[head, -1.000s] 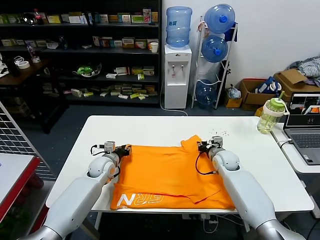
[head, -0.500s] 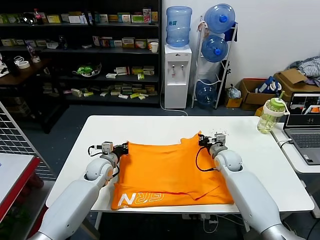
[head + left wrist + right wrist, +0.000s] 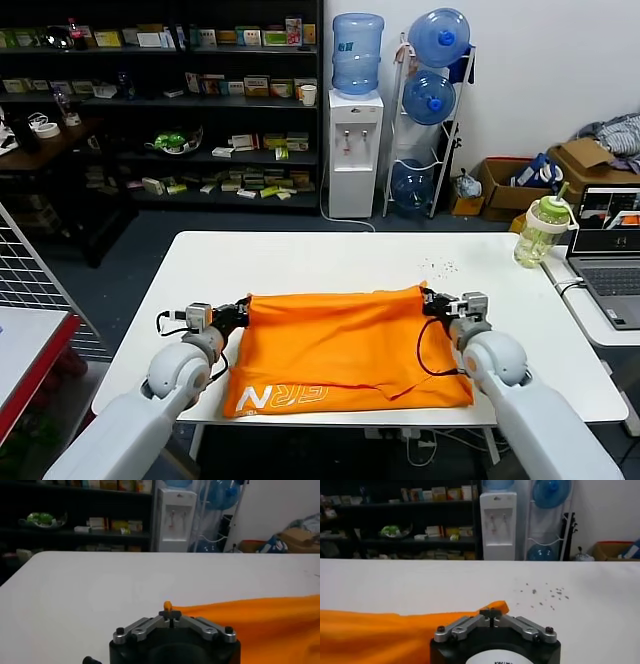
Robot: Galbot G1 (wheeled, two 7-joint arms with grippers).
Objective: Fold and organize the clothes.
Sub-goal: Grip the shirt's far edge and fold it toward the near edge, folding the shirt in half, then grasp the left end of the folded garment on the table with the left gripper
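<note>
The bright orange T-shirt (image 3: 340,345) lies folded on the white table (image 3: 300,260), white lettering showing at its near left edge. My left gripper (image 3: 240,309) is shut on the shirt's far left corner, a nub of orange cloth (image 3: 168,606) poking out between its tips. My right gripper (image 3: 430,301) is shut on the far right corner, with orange cloth (image 3: 490,607) pinched at its tips. Both hold the far edge slightly lifted and stretched between them. The shirt also shows in the left wrist view (image 3: 270,620) and the right wrist view (image 3: 375,630).
A green-lidded bottle (image 3: 541,231) stands at the table's far right corner beside a laptop (image 3: 610,255) on a side table. Dark specks (image 3: 440,266) lie on the table beyond the right gripper. A wire rack (image 3: 30,290) stands at the left.
Both grippers have pulled the shirt's far edge toward me and outward. The raised right corner has flattened, and the fold covers about as much of the shirt as before.
</note>
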